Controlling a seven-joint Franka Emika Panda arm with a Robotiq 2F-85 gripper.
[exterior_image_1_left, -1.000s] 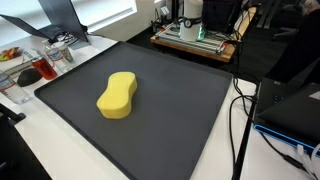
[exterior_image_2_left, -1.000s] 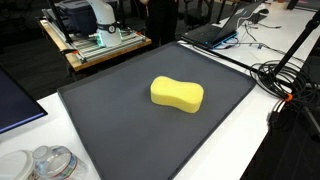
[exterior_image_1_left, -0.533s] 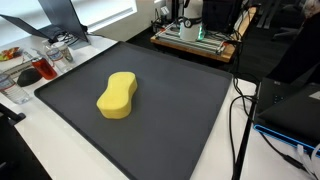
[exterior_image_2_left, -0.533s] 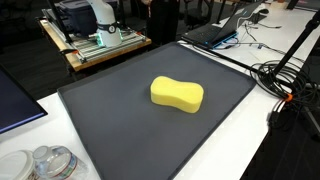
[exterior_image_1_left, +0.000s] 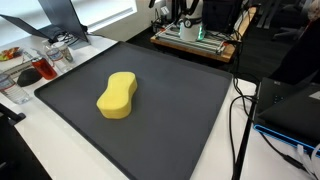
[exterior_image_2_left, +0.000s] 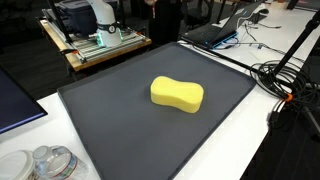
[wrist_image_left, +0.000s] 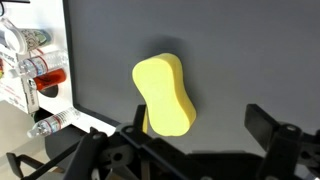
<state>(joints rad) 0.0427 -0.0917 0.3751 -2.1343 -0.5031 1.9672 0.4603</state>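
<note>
A yellow peanut-shaped sponge (exterior_image_1_left: 118, 94) lies flat near the middle of a dark grey mat (exterior_image_1_left: 180, 110); it shows in both exterior views (exterior_image_2_left: 177, 94) and in the wrist view (wrist_image_left: 163, 93). My gripper (wrist_image_left: 200, 125) shows in the wrist view and at the top edge of one exterior view, high above the mat. Its fingers are spread wide and hold nothing. One finger sits just left of the sponge's near end in the picture. The arm and gripper are mostly out of frame in both exterior views.
The mat (exterior_image_2_left: 120, 120) lies on a white table. Plastic bottles and a red item (exterior_image_1_left: 40, 68) stand beside one mat edge, also in the wrist view (wrist_image_left: 30, 70). A wooden cart with equipment (exterior_image_2_left: 95, 35) stands behind. Cables (exterior_image_2_left: 285, 80) and a laptop (exterior_image_2_left: 215, 30) lie along another side.
</note>
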